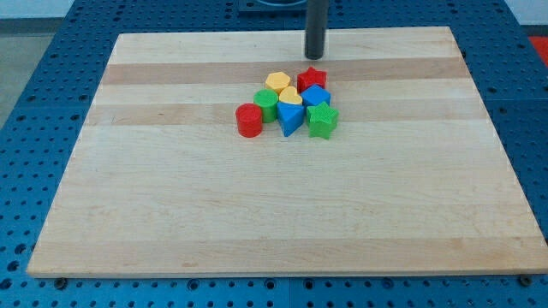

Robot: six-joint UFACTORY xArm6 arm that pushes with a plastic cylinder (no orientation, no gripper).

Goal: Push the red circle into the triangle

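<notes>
One camera view looks down at a slant from beyond the board's 6 o'clock edge, facing toward 12 o'clock. It stands back far enough to take in the whole wooden board and a blue pegboard border all round. The far edge narrows, showing perspective. No second view shares the scene.
</notes>
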